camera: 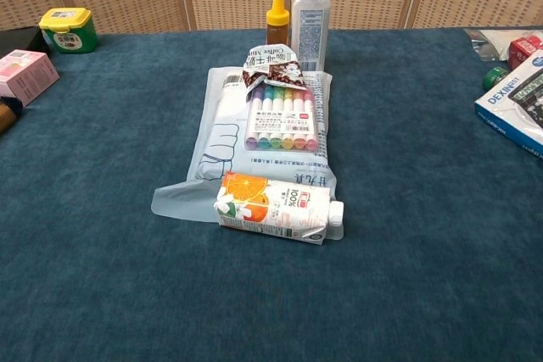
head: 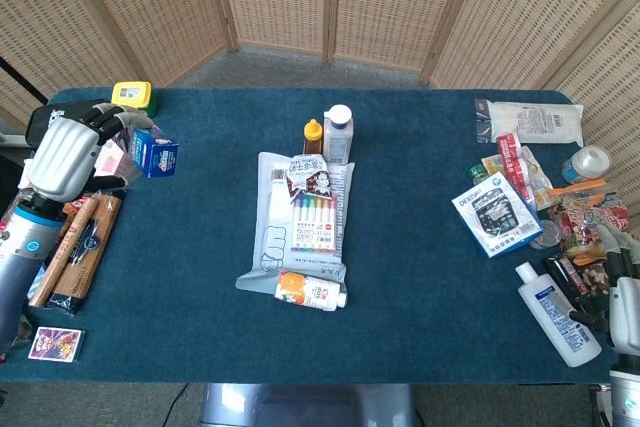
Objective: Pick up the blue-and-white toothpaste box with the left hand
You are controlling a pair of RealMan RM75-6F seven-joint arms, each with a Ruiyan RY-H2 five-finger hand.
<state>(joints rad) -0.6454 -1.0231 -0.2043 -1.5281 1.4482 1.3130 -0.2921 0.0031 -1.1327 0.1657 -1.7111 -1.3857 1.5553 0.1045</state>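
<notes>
Nearest the robot, at about five o'clock on the counter (head: 420,327), the right hand (head: 625,309) showed at the frame's edge, its fingers and thumb spread open. Just beside it lay a white lotion bottle (head: 556,312), and a little farther out, around three o'clock, a blue-and-white calculator box (head: 494,215) sat at the inner edge of a heap of packets.

At the middle of the counter an orange juice carton (camera: 273,207) lay on its side across the near end of a flat plastic pouch (camera: 222,146), with a pack of coloured markers (camera: 281,116) resting on the pouch beyond it. Behind those, toward twelve o'clock, a small yellow-capped bottle (camera: 276,18) and a taller clear bottle (camera: 310,16) stood upright, touching or nearly so.

Out at ten o'clock, the left hand (head: 66,155) was raised above the counter's left edge, its fingers wrapped round the blue-and-white toothpaste box (head: 154,154), which was carried clear of the cloth and tilted. A pink box (camera: 27,73) lay near it, partly hidden behind the hand in the head view, and a yellow-lidded tub (head: 131,96) stood farther off at eleven o'clock.

The pick-up itself looked essentially done: the box was off the surface and in hand. What remained, by my reading, was only to hold the grip steady, keeping the box from slipping out of the fingers.
</notes>
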